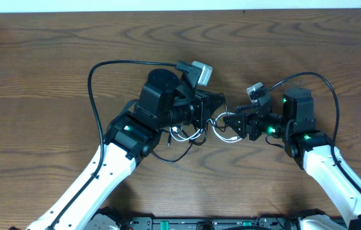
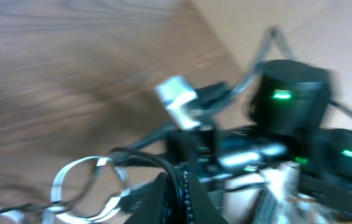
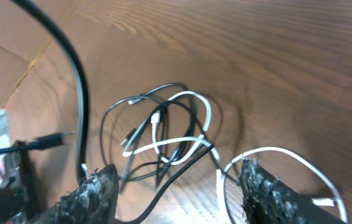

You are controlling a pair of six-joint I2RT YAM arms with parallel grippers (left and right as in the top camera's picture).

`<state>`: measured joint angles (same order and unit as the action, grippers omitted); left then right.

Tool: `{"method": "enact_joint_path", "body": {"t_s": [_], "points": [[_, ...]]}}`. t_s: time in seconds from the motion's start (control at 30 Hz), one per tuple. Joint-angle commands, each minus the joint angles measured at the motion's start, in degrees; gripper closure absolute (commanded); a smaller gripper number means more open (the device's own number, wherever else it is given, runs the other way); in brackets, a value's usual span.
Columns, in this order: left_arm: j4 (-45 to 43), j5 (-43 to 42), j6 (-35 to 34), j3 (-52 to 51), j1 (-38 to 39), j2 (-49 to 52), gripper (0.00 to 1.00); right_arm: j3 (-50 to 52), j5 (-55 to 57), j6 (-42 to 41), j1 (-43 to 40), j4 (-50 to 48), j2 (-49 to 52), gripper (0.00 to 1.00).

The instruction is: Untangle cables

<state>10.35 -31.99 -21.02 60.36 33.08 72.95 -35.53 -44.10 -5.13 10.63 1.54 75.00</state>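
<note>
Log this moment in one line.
white cable, black cable: tangled on table | left gripper: shut | right gripper: open by tangle

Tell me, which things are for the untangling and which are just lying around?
For the job: white cable, black cable.
Just there: table, arm wire.

You see one white cable (image 3: 163, 146) and one black cable (image 3: 103, 134); your bench (image 3: 275, 50) beneath them is brown with darker wood-grain streaks.
</note>
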Motion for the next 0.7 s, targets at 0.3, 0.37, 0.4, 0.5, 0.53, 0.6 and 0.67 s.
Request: {"method": "enact_joint_path", "body": {"t_s": [0.3,0.37,0.4,0.5,0.53,0.6,0.67], "points": [[1.8,14.8,3.4,1.4,-0.3,-1.2,0.93,-0.3,-3.2,0.9,0.6,-2.0,-0.3,0.37],[1.9,16.3,2.8,1.4,-0.3,-1.1,0.93,-0.3,-3.2,0.9,0.6,-2.0,-0.3,0.37],[1.8,16.2,2.6,1.4,-0.3,-1.1,0.92,-0.3,-3.2,0.9,0.6,-1.9,-0.3,0.37],[1.6,16.2,0.7,1.4,-0.2,-1.2,0.93,-0.3,-3.2,0.9,0.7,-2.0,-0.3,0.37],[1.6,16.2,0.3,1.4,-0.2,-1.2,0.93,-0.3,-3.2,0.9,0.7,-2.0,-0.3,0.37],[1.6,16.2,-0.2,1.4,-0.2,-1.2,0.93,-0.3,-3.2,0.9,0.7,-2.0,-0.3,0.37],[1.6,16.2,-0.3,1.4,-0.1,-1.2,0.93,-0.3,-3.2,0.9,0.7,-2.0,-0.3,0.37]]}}
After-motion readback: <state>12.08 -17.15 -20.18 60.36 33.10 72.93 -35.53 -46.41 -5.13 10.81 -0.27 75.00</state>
